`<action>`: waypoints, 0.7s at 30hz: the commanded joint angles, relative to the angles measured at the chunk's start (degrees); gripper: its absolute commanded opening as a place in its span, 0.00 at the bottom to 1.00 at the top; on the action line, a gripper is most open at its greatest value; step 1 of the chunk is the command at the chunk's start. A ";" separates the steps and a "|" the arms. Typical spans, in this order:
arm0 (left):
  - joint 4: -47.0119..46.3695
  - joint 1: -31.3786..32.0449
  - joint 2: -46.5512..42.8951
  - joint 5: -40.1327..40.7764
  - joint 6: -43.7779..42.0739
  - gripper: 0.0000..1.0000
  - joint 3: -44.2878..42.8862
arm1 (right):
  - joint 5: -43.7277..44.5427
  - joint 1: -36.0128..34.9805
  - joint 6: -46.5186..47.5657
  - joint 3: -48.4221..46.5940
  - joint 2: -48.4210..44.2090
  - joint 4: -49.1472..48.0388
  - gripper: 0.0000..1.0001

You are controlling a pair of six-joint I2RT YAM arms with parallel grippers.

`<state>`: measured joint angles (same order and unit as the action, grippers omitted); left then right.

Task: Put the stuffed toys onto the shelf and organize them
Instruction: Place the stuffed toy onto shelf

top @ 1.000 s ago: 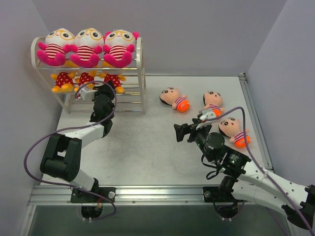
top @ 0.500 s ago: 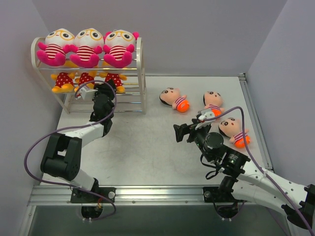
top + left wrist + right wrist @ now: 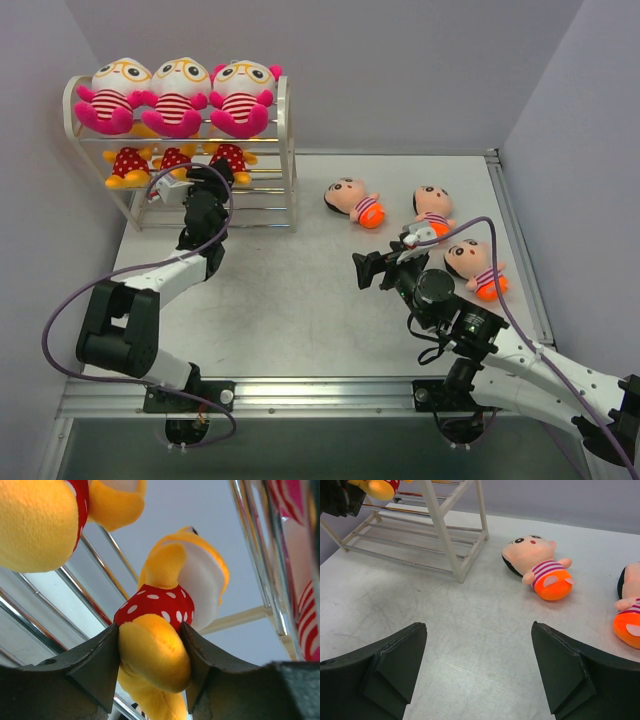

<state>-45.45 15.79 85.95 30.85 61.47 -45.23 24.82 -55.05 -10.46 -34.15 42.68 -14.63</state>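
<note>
Left end effector (image 3: 150, 647) has loosened around the yellow toy (image 3: 162, 602), foot between its jaws, on the shelf (image 3: 286, 150) middle tier at ten o'clock; released or not, I can't tell. Right end effector (image 3: 477, 665) gapes wide, empty. Peach dolls (image 3: 355, 203) wait on the tabletop (image 3: 300, 290), two o'clock.

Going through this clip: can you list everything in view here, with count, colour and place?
pink toys: three, white faces, red-striped bellies; side by side on the shelf's top tier.
yellow toys: three, red dotted dresses; on the middle tier.
peach-faced toys: three, black hair, orange pants; lying on the table, right side.
shelf: one, cream-white wire rack; far left corner.
table: one, pale grey.
left gripper: at the middle tier, fingers either side of the rightmost yellow toy's foot; grip unclear.
right gripper: open, empty, above the table near the peach-faced toys.
</note>
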 commanded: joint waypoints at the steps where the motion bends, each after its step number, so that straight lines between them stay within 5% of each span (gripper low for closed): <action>1: -1.13 -0.50 -3.33 0.35 -0.12 0.57 0.32 | 0.85 0.47 0.09 -0.04 -1.19 -1.19 0.88; 14: 0.98 -0.68 -5.18 0.09 1.37 0.64 1.64 | 0.76 0.38 -0.18 -0.13 -2.16 -0.66 0.88; 21: 4.31 -0.85 -7.64 -0.09 0.84 0.78 2.08 | 0.32 0.38 -0.35 -0.30 -1.72 -0.57 0.88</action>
<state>-42.09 15.33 80.75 30.85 62.50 -43.38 24.77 -55.05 -10.50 -34.15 41.41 -14.26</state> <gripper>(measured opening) 0.758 0.881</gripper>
